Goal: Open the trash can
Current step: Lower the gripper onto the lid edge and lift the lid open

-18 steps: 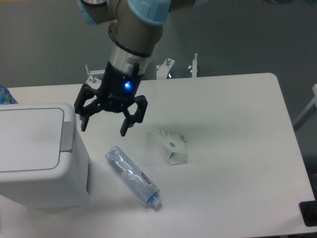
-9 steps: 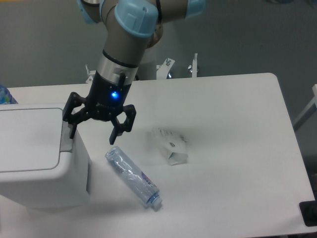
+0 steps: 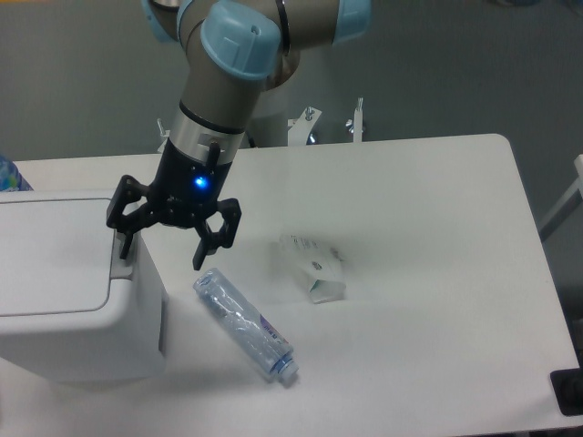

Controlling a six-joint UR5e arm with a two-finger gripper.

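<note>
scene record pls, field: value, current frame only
gripper: open gripper, one fingertip over the bin's grey tab, the other past its right edge
trash can: white trash can at table's left edge, lid down
push tab: grey push tab on lid's right edge
bottle: clear plastic bottle lying on its side, right of the bin
wrapper: small white wrapper, crumpled, mid-table
table: white table

The trash can (image 3: 68, 282) sat at the frame's left edge on the table (image 3: 437, 228). Right of it lay a plastic bottle (image 3: 244, 327), with a small wrapper (image 3: 314, 268) farther right. The gripper (image 3: 160, 246) hung over the can's right edge.
</note>
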